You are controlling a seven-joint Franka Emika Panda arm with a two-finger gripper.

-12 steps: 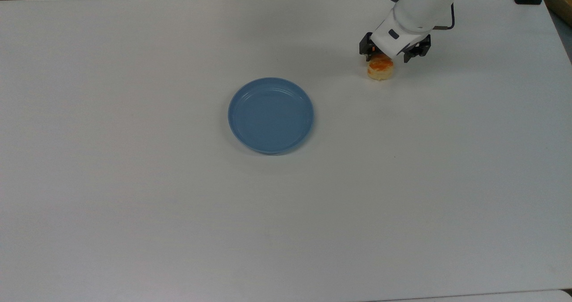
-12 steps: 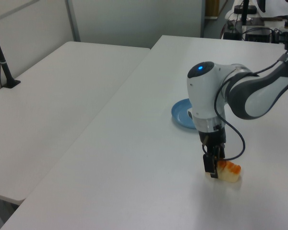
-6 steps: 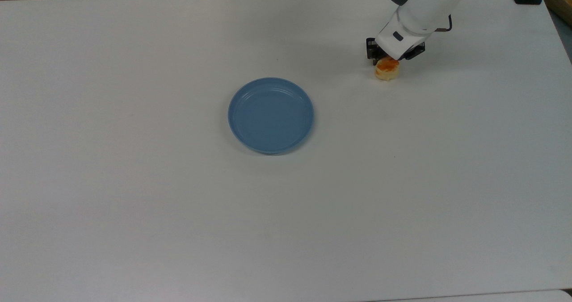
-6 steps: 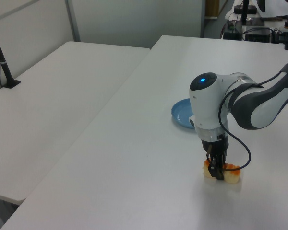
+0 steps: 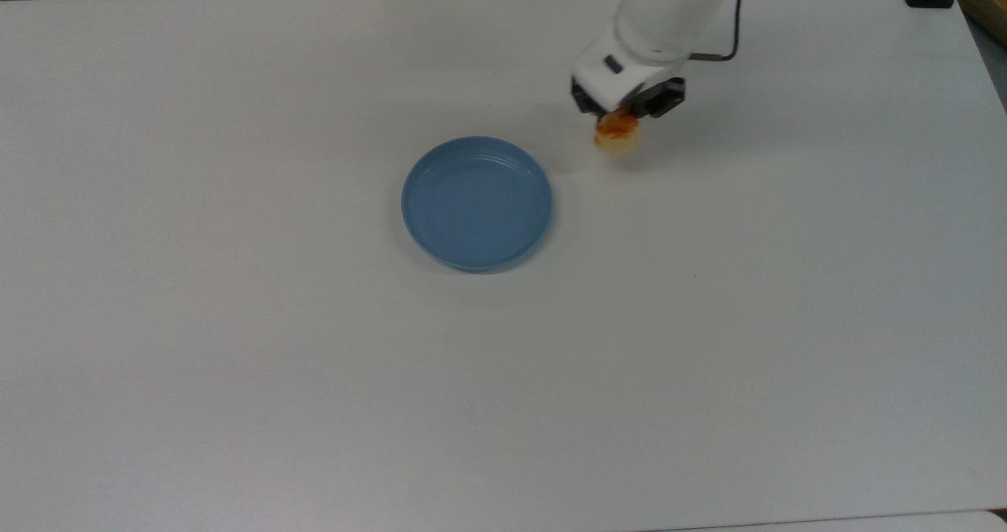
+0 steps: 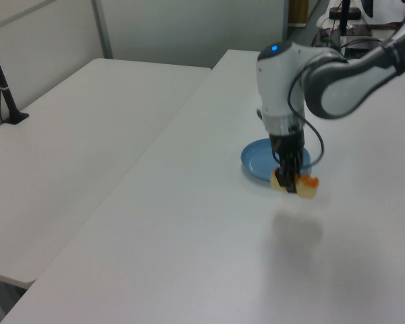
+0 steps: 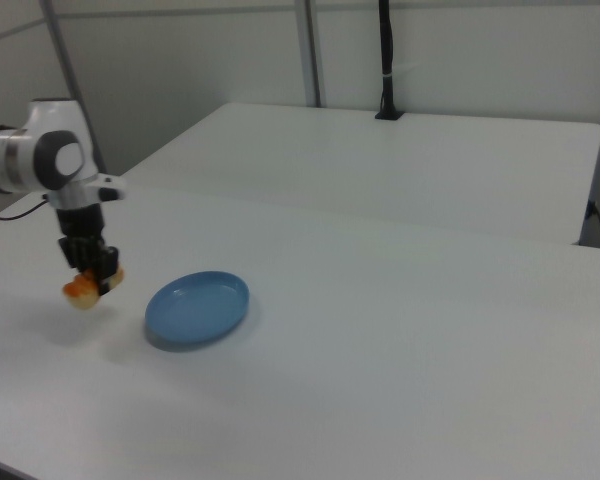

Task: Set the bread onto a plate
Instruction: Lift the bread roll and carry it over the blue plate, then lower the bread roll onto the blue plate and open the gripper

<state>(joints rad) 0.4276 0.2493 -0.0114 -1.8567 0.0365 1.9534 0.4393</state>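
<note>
Plain white desk [image 5: 236,406], blue plate [image 5: 477,203] near its middle. Bread [image 5: 617,137] clenched in the hand [image 5: 626,115], lifted off the desk just beside the plate's rim. Best carried level over the plate's centre, lowered close, then released gently.

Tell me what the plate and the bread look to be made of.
The plate: likely plastic, judging by its uniform blue colour and soft sheen on the moulded rim. The bread: pale-yellow body with glossy orange-brown top; real or toy, I cannot tell. It hangs in the jaws of the gripper.
</note>
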